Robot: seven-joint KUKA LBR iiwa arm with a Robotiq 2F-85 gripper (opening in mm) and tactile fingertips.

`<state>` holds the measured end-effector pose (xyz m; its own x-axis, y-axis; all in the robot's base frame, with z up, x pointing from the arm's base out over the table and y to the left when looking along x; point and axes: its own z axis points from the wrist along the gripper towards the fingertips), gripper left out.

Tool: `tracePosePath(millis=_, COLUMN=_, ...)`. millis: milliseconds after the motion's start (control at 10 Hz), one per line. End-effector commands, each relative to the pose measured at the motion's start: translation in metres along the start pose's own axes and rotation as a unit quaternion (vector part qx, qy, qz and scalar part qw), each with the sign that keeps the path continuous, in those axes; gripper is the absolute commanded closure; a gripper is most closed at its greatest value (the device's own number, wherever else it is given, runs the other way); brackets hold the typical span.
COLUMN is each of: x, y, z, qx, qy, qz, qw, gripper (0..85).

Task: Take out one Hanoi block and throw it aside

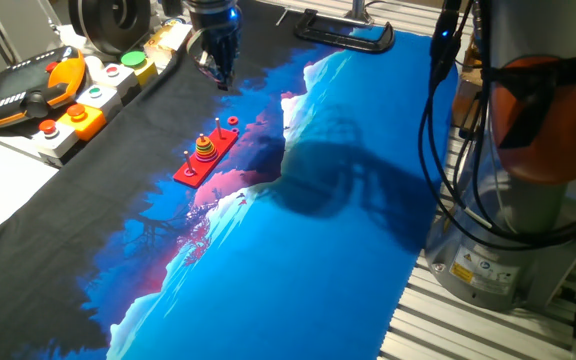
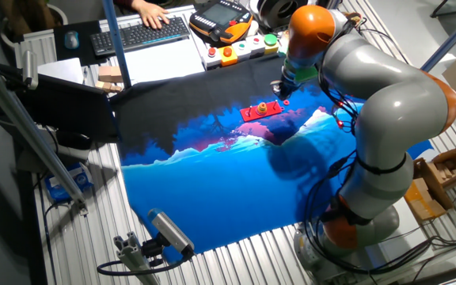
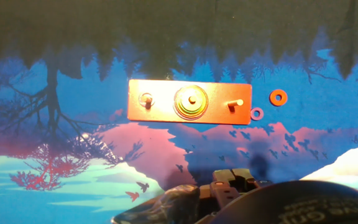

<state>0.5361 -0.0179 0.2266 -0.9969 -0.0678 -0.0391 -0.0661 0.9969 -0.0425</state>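
The Hanoi block [image 3: 278, 97], a tiny red ring, lies flat on the cloth just right of the red pegged base [image 3: 160, 111] in the hand view. In one fixed view it lies off the base's far end [image 1: 231, 122]. A smaller, dimmer reddish ring [image 3: 257, 114] lies by the base's right corner. The larger rings [image 3: 191, 101] are stacked on the middle peg. The right peg is bare. My gripper [image 1: 220, 80] hangs above the dark cloth beyond the base, apart from all of it. Its fingers [image 3: 224, 182] look closed together, with nothing between them.
A control box with coloured buttons [image 1: 88, 100] and an orange-and-black pendant [image 1: 28, 95] sit at the table's left edge. A black clamp [image 1: 343, 35] lies at the far edge. The arm's grey base [image 1: 523, 150] stands on the right. A keyboard [image 2: 137, 36] lies at the back.
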Motion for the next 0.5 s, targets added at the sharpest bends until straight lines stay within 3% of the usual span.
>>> tracePosePath(millis=0, x=0.0001, y=-0.0004, z=-0.0001, qx=0.000, qy=0.000, qz=0.000, qw=1.000, gripper=84.3)
tracePosePath(millis=400, x=0.0012, y=-0.0006, z=-0.0009, qx=0.000, qy=0.000, qz=-0.002, qw=1.000, gripper=84.3)
